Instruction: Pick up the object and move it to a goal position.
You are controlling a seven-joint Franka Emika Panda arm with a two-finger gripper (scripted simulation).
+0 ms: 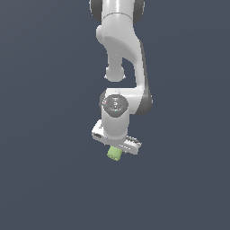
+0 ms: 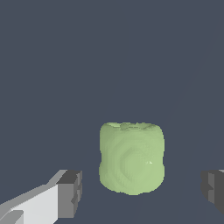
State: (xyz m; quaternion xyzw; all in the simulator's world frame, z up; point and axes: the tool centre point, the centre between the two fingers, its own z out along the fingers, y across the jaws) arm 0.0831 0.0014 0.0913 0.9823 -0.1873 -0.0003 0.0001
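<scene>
we see even, soft light in both views, with no hard glare. the dark blue-grey ground is flat and uniform, and we find no clear shadow on it below the arm. the arm is bright on its upper curves and grey on the side toward the exterior view's right. the cube shows a faint small highlight near its middle, and darker shading along its edges. both renders are a little coarse, not blurred.

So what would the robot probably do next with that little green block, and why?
Probably lower the open gripper further around the green cube before closing. In the wrist view the cube sits between the two dark fingertips with a gap on each side, so nothing grips it yet. The exterior view shows the gripper right over the cube, so it looks lined up.
</scene>
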